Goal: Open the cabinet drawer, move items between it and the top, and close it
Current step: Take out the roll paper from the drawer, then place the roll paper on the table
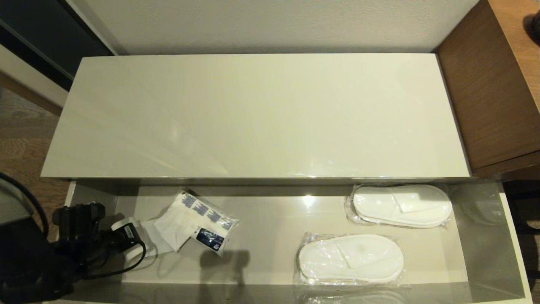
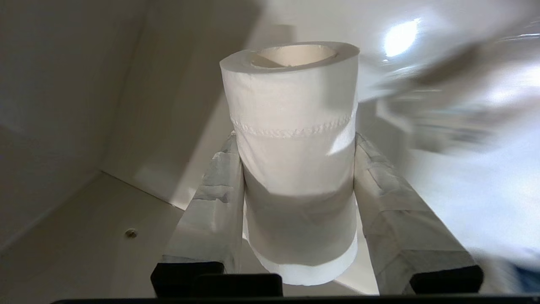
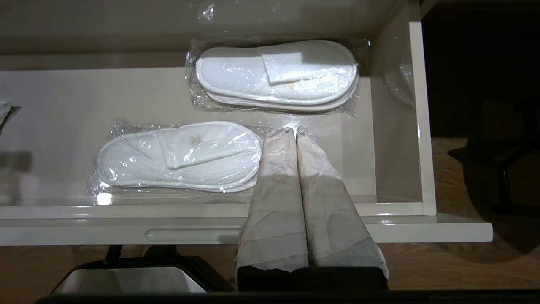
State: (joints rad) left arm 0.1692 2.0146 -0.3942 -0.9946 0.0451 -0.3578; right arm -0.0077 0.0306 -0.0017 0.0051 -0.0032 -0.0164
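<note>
Taped left claw [image 2: 295, 202] around soft embossed cylindrical toilet-paper roll [image 2: 295, 160]

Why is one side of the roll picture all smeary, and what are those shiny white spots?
Left wrist view: the roll in the left gripper is sharp, but the packet beside it is smeared by blur, with a lamp glare spot above. Head view: a small lamp glare sits on the drawer floor, and the top shows soft sheen. Right wrist view: light glints off the slippers' plastic.
</note>
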